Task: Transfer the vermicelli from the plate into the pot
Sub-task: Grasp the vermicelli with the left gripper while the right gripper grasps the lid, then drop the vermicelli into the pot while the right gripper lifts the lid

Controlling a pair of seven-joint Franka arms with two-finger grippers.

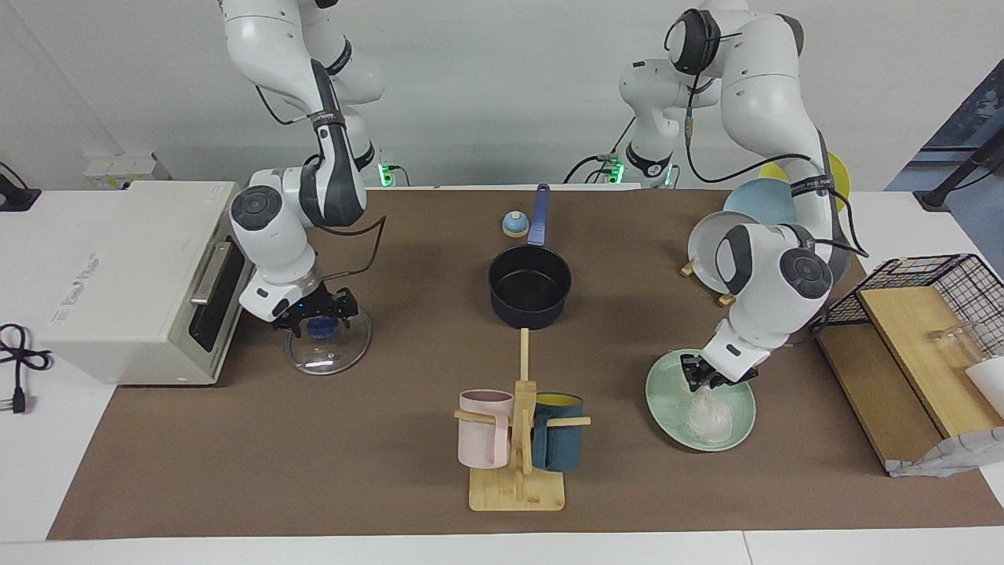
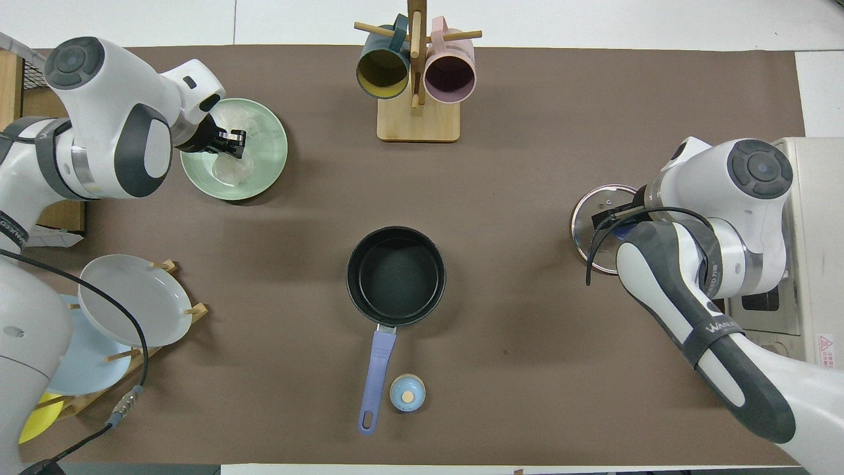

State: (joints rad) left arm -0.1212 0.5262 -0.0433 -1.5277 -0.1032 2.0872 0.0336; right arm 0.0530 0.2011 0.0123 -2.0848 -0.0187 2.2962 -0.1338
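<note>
The mint-green plate [image 1: 663, 392] [image 2: 271, 148] lies at the left arm's end of the table. My left gripper [image 1: 710, 378] [image 2: 231, 143] is just over the plate, shut on a whitish vermicelli clump [image 1: 710, 416] [image 2: 231, 169] that hangs under it down to the plate. The dark pot [image 1: 529, 286] [image 2: 395, 274] stands empty mid-table, its blue handle [image 2: 376, 373] pointing toward the robots. My right gripper [image 1: 318, 314] is open just above the blue knob of a glass lid [image 1: 328, 349] [image 2: 593, 218].
A toaster oven [image 1: 118, 275] stands beside the lid at the right arm's end. A wooden mug rack [image 1: 518, 439] [image 2: 415, 86] with a pink and a teal mug stands farther from the robots than the pot. A plate rack [image 1: 706, 247] [image 2: 132, 300], a small blue bell [image 1: 514, 225] and a wire basket [image 1: 918, 298] are also here.
</note>
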